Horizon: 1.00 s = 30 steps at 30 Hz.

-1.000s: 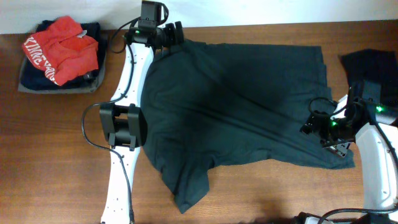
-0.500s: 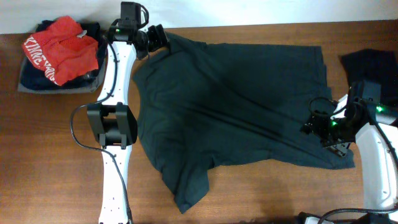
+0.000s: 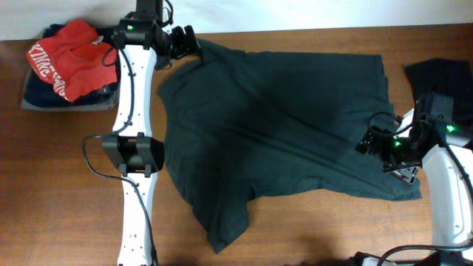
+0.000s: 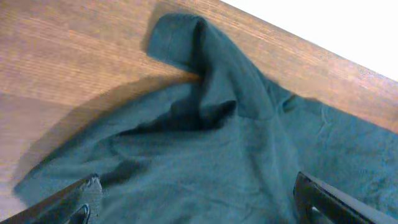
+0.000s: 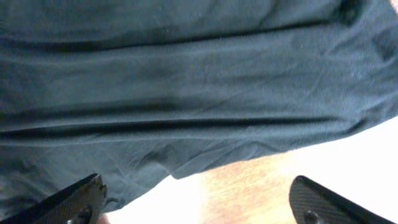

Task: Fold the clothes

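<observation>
While the teal shirt (image 3: 281, 125) lies laid out, left tool (image 4: 195, 186) and right tool (image 5: 196, 185) gape wide

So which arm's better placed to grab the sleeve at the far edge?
Left: the left tool, open, sits beside that sleeve; the right tool is across the shirt, at the hem.

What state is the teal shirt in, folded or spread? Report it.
Spread. The shirt lies open across the table, not yet folded; only the corner by the left gripper is rumpled.
</observation>
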{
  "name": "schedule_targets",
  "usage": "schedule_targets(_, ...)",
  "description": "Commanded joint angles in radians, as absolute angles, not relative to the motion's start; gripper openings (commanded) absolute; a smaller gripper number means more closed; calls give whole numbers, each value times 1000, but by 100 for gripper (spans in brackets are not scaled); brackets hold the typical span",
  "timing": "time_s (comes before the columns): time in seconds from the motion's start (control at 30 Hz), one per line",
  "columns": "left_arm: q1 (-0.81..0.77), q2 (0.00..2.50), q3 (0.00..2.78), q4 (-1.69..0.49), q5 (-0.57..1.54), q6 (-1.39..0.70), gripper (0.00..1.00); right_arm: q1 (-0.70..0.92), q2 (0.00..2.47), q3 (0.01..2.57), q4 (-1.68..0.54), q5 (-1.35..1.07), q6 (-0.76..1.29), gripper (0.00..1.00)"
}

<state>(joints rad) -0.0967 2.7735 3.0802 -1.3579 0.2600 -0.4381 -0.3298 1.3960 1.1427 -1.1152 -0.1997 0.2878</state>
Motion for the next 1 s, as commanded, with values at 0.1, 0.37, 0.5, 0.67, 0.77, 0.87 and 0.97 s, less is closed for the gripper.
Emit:
schedule_targets(0.1,-97,2769,3115,-1459,239,-410,98,-321,1400,1148,-1073,-187,292,99)
schedule_targets(0.37,-97,2748,3119,-1495,238,-410,97,-321,1400,1148,-1039,-187,292,99)
schedule_targets(0.5,-97,2739,3120,-1494,213,-410,98,-321,1400,1148,-1030,-187,292,99)
schedule_targets(0.67,-98,2739,3119,-1482,213,-418,99,-321,1400,1148,-1000,-191,292,99)
schedule_targets(0.77,-98,2740,3119,-1433,213,-418,99,-321,1400,1148,-994,-191,292,99)
schedule_targets(0.87,-97,2740,3103,-1338,210,-417,99,-321,1400,1148,-998,-192,292,99)
schedule_targets(0.97,-95,2750,3069,-1216,205,-418,99,-321,1400,1148,-1008,-192,293,99)
